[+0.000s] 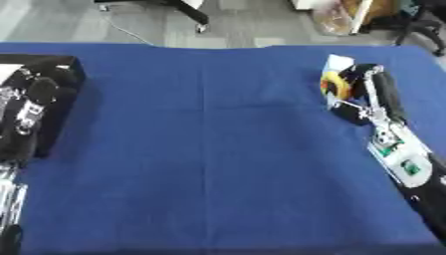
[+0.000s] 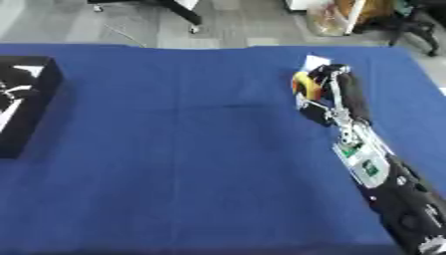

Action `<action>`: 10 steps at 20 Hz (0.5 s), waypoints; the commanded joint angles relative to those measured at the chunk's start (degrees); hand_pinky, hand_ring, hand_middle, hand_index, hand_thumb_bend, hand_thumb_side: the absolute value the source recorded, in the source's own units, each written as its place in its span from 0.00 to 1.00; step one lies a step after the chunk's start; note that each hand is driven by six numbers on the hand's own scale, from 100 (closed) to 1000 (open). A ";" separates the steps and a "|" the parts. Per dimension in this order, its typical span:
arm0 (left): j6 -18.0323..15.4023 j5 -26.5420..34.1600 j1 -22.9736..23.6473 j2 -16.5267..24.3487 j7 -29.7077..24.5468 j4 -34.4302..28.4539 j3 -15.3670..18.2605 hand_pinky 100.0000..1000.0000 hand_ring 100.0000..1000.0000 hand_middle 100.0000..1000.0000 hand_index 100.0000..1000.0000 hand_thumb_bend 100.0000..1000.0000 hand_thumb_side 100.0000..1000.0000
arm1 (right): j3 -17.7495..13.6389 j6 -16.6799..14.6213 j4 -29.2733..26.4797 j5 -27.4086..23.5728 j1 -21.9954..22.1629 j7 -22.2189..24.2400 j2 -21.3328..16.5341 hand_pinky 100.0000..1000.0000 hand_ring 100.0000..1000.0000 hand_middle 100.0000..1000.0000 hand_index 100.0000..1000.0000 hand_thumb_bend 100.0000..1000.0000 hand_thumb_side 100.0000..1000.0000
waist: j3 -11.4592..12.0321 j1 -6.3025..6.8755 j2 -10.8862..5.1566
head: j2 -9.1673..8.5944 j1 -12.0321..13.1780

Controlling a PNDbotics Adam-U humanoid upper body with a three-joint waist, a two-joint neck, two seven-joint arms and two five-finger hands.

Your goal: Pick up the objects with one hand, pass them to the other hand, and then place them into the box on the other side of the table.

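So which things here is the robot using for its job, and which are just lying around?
For the job:
- right hand, curled round a yellow and orange object
- left hand, over the black box
- blue table

Just lying around:
- black stand legs on the floor
- cable
- clear bag and chair behind the table

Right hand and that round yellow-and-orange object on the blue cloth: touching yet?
Touching. In the right eye view the right hand has its fingers curled over the round yellow-and-orange object, with no gap visible between them.
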 commanded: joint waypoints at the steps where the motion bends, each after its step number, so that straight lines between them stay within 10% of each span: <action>1: 1.58 0.32 -2.08 2.31 -0.99 2.03 -1.62 0.71 0.71 0.62 0.80 0.56 0.68 | 1.40 -0.01 -13.25 2.84 -0.66 1.79 -1.18 0.32 0.32 0.24 0.23 0.00 0.00 | -0.26 -0.03 -0.71 | 0.12 0.20; 10: 1.11 -2.93 -7.81 3.53 -9.18 7.47 -8.59 0.71 0.74 0.65 0.80 0.64 0.55 | 9.39 -1.84 -29.87 -2.23 -4.94 15.06 5.00 0.32 0.33 0.25 0.24 0.00 0.00 | -0.37 -0.14 -0.83 | -0.49 -0.41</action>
